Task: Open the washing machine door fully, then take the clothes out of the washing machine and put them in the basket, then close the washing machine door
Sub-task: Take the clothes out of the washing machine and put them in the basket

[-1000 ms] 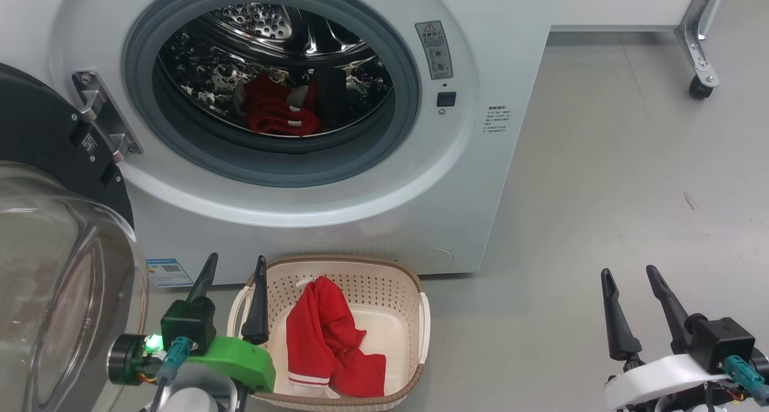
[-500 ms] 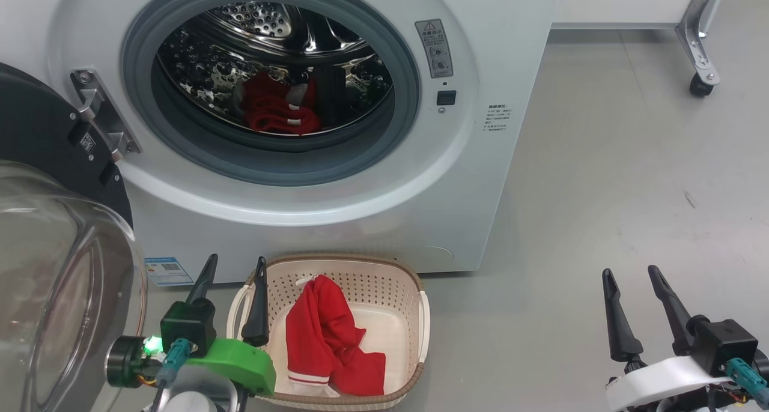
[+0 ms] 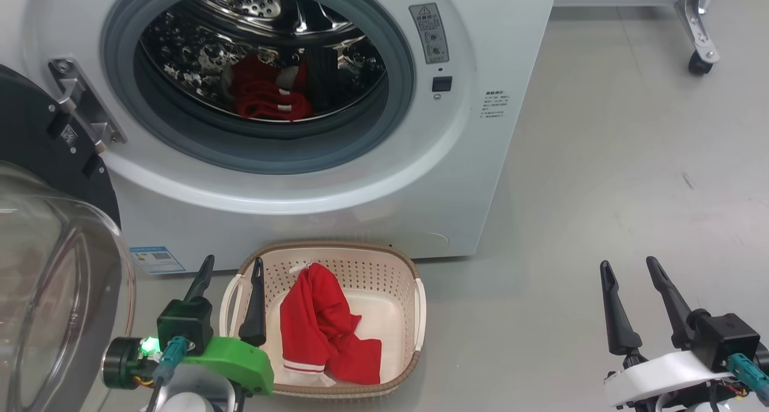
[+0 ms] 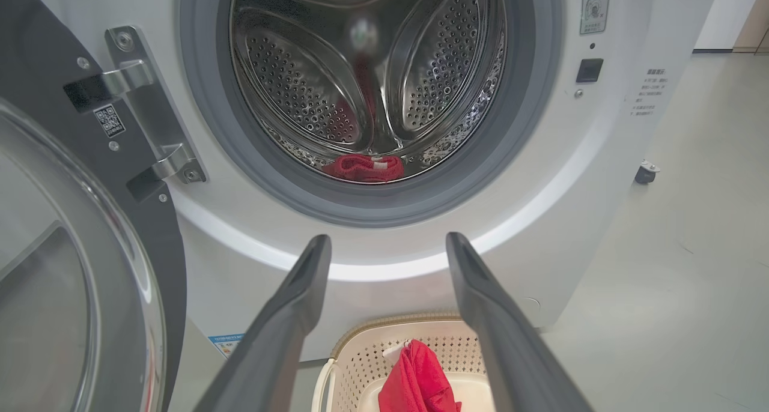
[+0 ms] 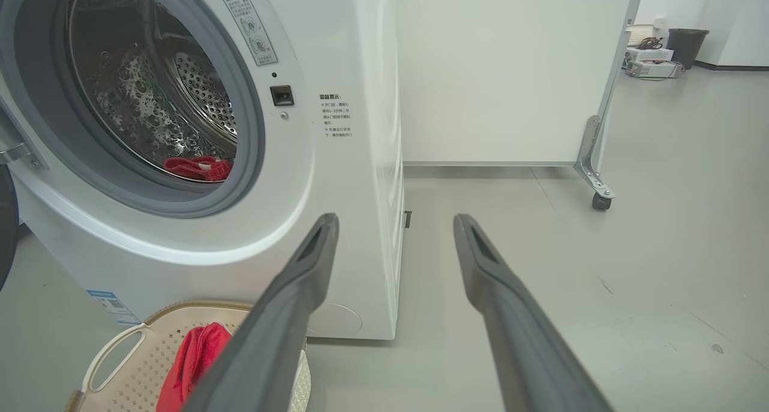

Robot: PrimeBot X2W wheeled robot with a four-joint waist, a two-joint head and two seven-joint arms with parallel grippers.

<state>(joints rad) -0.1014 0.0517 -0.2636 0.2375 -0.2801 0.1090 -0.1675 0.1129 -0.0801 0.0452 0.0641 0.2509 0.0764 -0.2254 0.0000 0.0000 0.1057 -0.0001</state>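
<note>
The white washing machine (image 3: 336, 220) stands with its door (image 3: 36, 136) swung open to the left, the glass bowl bulging toward me. Red clothes (image 3: 264, 99) with white trim lie at the bottom of the steel drum, also seen as red clothes (image 4: 360, 167) in the left wrist view. The cream basket (image 3: 372, 274) sits on the floor in front of the washer, with a red garment (image 3: 318, 334) draped inside. My left gripper (image 3: 233, 260) hovers open at the basket's left rim, holding nothing. My right gripper (image 3: 628, 263) is open over bare floor, far right.
Grey floor stretches to the right of the washer. A white panel on a metal leg with a caster (image 5: 601, 200) stands behind on the right. The door's steel hinge (image 3: 78, 99) juts out at the washer's left. A blue label (image 3: 156, 259) is stuck low on the front.
The head camera has shifted a little, so washer and basket sit slightly higher and further left in view. Both grippers stay open and empty, and nothing else has moved.
</note>
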